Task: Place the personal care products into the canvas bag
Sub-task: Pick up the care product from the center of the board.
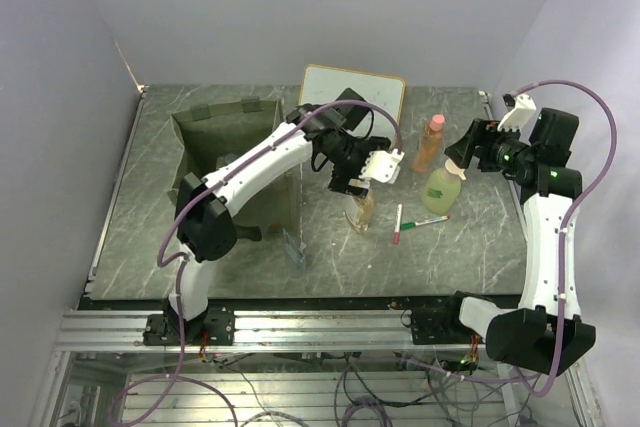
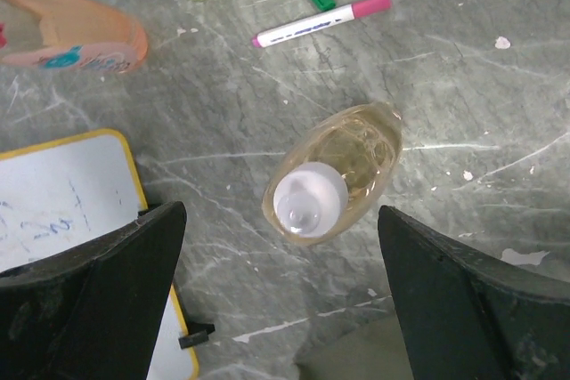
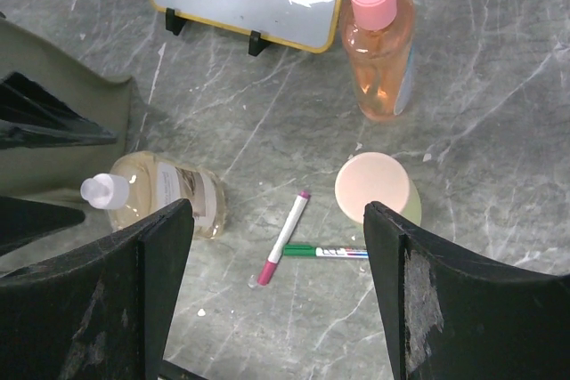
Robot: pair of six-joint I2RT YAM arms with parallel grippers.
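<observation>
A clear amber bottle with a white cap stands right of the olive canvas bag. My left gripper hangs open just above it; in the left wrist view the bottle sits ahead of the open, empty gripper. A green bottle with a peach top and an orange bottle with a pink cap stand further right. My right gripper is open and empty above the green bottle. The right wrist view shows the green bottle, the orange bottle and the amber bottle beyond the open gripper.
A red marker and a green marker lie between the amber and green bottles. The wood-framed whiteboard stands at the back. A small clear object lies by the bag's front right corner.
</observation>
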